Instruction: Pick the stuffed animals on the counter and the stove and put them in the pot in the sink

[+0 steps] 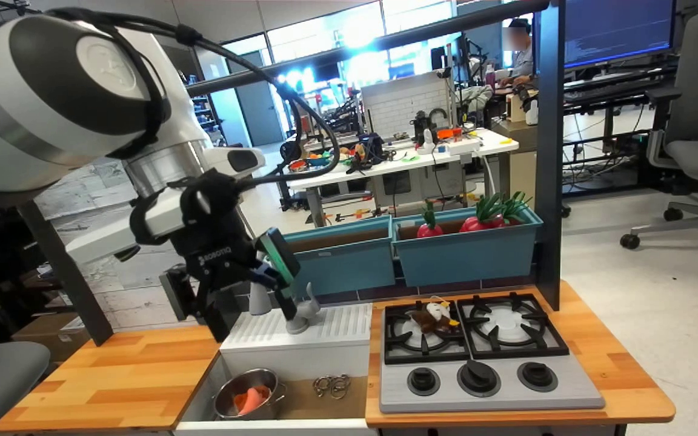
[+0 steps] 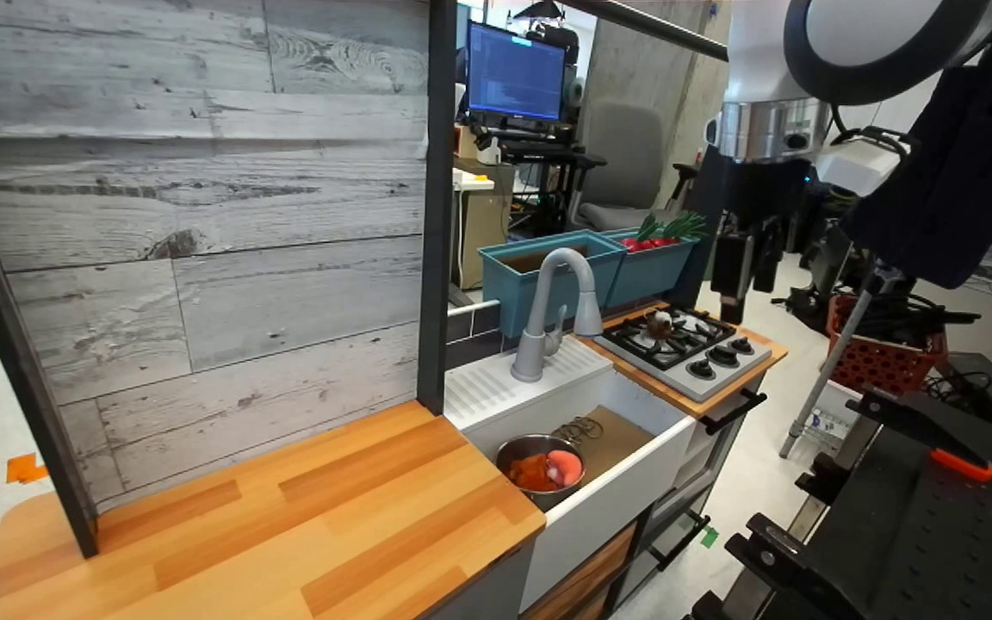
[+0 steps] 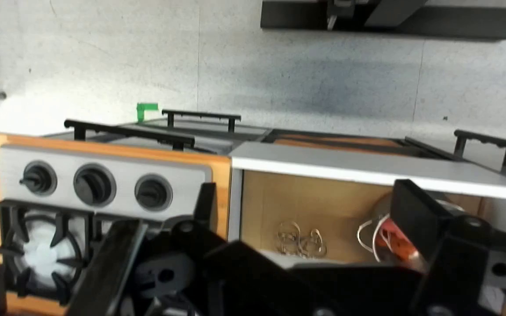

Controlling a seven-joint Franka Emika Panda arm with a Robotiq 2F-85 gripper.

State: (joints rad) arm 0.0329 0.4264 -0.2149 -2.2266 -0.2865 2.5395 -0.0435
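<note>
1. Lower left in an exterior view: the light-brown wooden butcher-block table point(image 1: 113, 381).
2. Lower left of centre: the small round shiny metal pot point(image 1: 256, 376), standing in the white rectangular sink point(image 1: 300, 357), with soft orange-red plush point(image 1: 252, 399) already inside; whether one toy or two, I cannot tell.
3. Above that: my black two-fingered claw point(image 1: 254, 324), fingers well apart, nothing between them.
4. Near the middle in both exterior views: the tall grey gooseneck faucet point(image 2: 537, 331) at the sink's back. I judge it could catch me on the carry; the long teal planter boxes point(image 1: 349, 266) behind also limit reach.
5. Right of centre: the brown-and-white plush toy with yellow bits point(image 1: 429, 319), on the black grates point(image 1: 466, 333) of the grey-framed stove point(image 1: 446, 399). I expect it light, squashy, grippy, hard to damage. I'd pinch across its brown body, fingertips clear of the bars.
</note>
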